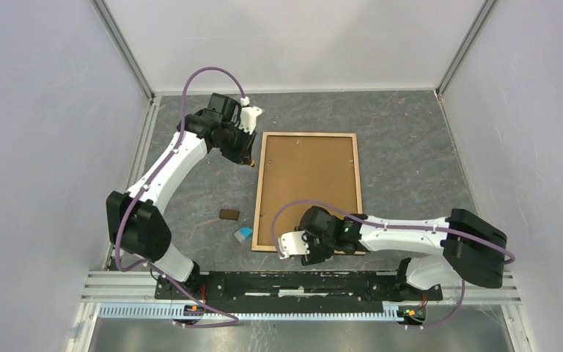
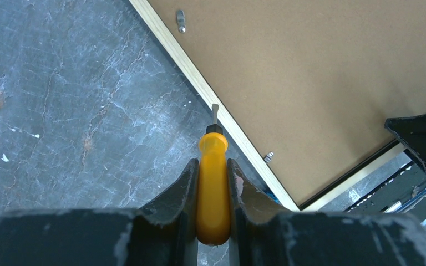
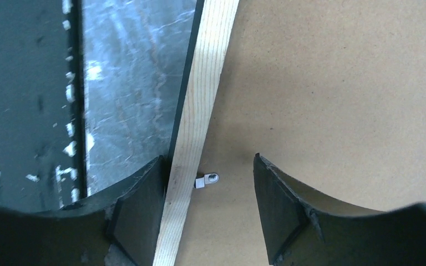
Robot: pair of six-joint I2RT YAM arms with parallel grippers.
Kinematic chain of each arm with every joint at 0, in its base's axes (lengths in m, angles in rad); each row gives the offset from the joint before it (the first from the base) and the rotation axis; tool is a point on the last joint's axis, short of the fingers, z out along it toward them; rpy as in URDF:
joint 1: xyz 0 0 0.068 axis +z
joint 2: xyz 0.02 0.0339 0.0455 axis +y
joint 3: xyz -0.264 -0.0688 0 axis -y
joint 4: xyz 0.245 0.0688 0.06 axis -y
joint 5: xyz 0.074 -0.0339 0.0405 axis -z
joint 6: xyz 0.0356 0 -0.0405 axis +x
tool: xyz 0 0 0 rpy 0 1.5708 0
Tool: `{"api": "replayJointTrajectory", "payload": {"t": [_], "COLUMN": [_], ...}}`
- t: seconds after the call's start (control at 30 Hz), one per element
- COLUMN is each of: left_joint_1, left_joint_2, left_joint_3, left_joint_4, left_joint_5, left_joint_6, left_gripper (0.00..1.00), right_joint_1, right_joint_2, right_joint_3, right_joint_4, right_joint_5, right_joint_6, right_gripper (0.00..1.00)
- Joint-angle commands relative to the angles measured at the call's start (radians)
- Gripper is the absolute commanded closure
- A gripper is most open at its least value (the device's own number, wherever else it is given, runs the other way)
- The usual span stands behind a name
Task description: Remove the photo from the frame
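Currently the frame (image 1: pixel 308 187) lies face down on the grey table (image 1: pixel 410 147), brown backing board (image 2: pixel 321 83) up, about midway between your two arms.

Left gripper (image 2: pixel 213 166): clenched on a yellow-handled screwdriver (image 2: pixel 213 188). It sits just outside the frame's left side, near the far corner. The blade tip meets the outer edge of the light wood rim (image 3: pixel 199 127); you cannot tell contact from the wrist view.

Right gripper (image 3: pixel 208 166): released, jaws wide apart, low over the frame's near edge around its middle. One finger (image 3: pixel 138 205) is outside the rim, close against it; the other is over the backing board. A small metal tab (image 3: pixel 206 180) lies between them.

Left of the frame: a small brown block (image 1: pixel 228 214) and a blue scrap (image 1: pixel 243 234), the scrap right beside the frame.
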Motion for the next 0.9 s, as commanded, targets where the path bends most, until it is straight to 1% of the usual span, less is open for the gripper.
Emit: {"api": "replayJointTrajectory", "payload": {"t": [0.0,0.13,0.23,0.33,0.4,0.5,0.67,0.77,0.87], "left_joint_1": [0.020,0.022,0.022,0.019,0.018,0.005,-0.062,-0.098,-0.116], "left_joint_2": [-0.052,-0.057,-0.057,-0.052,-0.047,-0.044,-0.036,-0.027,-0.013], "left_joint_3": [-0.011,-0.033,-0.049,-0.061,-0.070,-0.086,-0.108,-0.117,-0.112], "left_joint_4": [-0.010,-0.010,-0.009,-0.011,-0.011,-0.014,-0.006,0.012,0.019], "left_joint_5": [0.044,0.042,0.040,0.023,0.008,-0.015,-0.105,-0.150,-0.163], "left_joint_6": [-0.015,0.000,0.018,0.041,0.056,0.085,0.124,0.129,0.126], "left_gripper": [0.98,0.98,0.98,0.98,0.98,0.98,0.98,0.98,0.98], "right_joint_1": [-0.021,-0.089,-0.138,-0.163,-0.177,-0.212,-0.283,-0.287,-0.288], "right_joint_2": [0.057,0.122,0.169,0.192,0.177,0.116,0.008,-0.050,-0.076], "right_joint_3": [0.040,0.118,0.187,0.249,0.266,0.245,0.155,0.084,0.037], "right_joint_4": [0.116,0.132,0.126,0.115,0.102,0.079,0.007,-0.007,-0.009], "right_joint_5": [0.134,0.102,0.042,-0.002,-0.052,-0.088,-0.136,-0.137,-0.147], "right_joint_6": [0.069,0.113,0.136,0.150,0.138,0.099,0.025,-0.002,0.001], "right_gripper": [0.38,0.44,0.46,0.46,0.44,0.41,0.40,0.39,0.39]}}
